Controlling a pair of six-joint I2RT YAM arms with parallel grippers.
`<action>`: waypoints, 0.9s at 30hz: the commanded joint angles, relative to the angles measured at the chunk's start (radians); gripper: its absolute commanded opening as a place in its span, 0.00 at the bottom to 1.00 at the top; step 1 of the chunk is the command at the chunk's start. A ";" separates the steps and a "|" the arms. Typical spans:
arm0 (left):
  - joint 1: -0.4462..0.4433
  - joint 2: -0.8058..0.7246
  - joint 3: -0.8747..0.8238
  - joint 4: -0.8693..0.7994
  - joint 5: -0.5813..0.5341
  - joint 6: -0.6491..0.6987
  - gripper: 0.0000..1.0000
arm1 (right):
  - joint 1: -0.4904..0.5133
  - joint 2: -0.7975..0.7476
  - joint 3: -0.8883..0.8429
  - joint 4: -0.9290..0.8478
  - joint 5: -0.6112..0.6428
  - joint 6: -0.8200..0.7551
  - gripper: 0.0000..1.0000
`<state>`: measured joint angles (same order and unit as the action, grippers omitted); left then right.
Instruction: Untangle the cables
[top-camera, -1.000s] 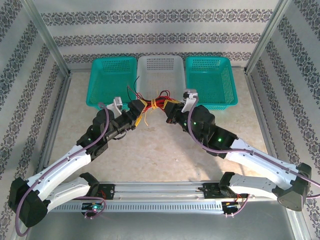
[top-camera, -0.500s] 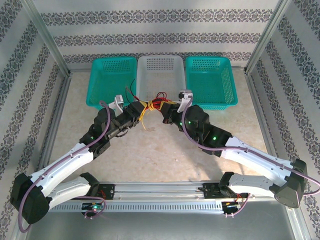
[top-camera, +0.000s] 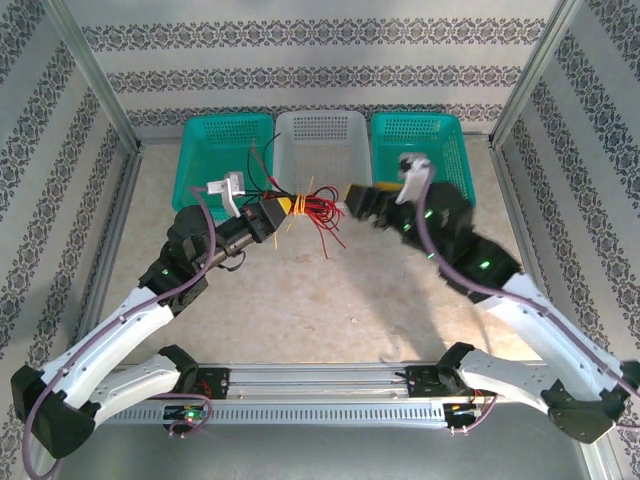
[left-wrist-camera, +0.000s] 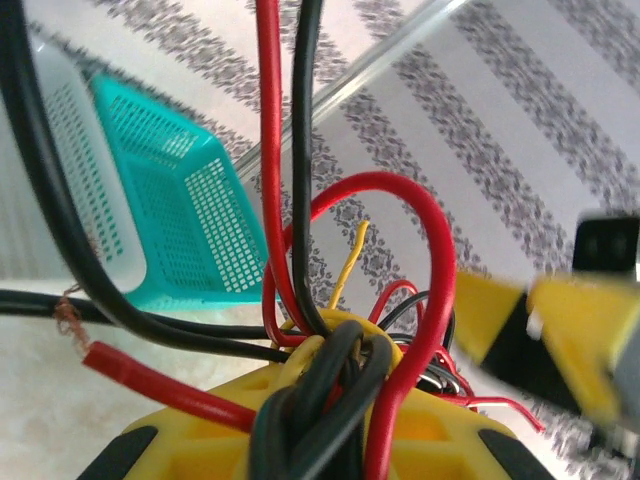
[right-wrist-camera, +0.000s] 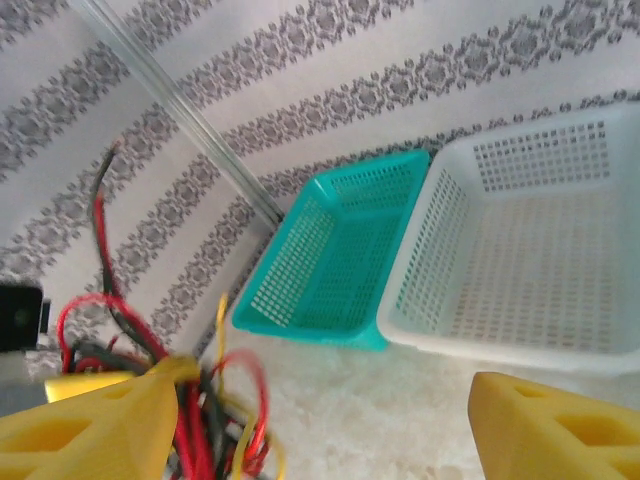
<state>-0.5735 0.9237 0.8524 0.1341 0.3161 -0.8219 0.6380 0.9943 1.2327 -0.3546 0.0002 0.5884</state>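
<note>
Clamped together, the left fingers are pinching the cables at one end of the bundle. From the left wrist view, red, black and yellow strands are squeezing out between the yellow pads and looping up past them. The right fingers are standing spread wide apart with nothing between them. They are hanging just off the free side of the bundle, whose loose ends are trailing down toward the bench between the two sets of fingers. Beyond both sets of fingers, three baskets are sitting in a row against the wall: a teal basket, a white basket and another teal one, all looking bare. I'd say the job is barely under way: the strands are crossing and looping through each other in one clump, no colour is lying separate, and the whole teasing-apart is waiting to be done.
</note>
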 joint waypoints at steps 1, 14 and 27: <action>0.015 -0.007 0.051 -0.048 0.133 0.295 0.00 | -0.168 0.063 0.126 -0.239 -0.476 -0.047 0.72; 0.044 0.025 0.015 0.137 0.366 0.284 0.00 | -0.023 0.295 0.301 -0.316 -0.579 -0.116 0.40; 0.098 0.057 -0.006 0.201 0.467 0.208 0.00 | -0.056 0.257 0.265 -0.290 -0.577 -0.091 0.30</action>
<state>-0.4885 0.9836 0.8543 0.2401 0.7349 -0.5873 0.5972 1.2861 1.5131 -0.6746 -0.5583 0.4881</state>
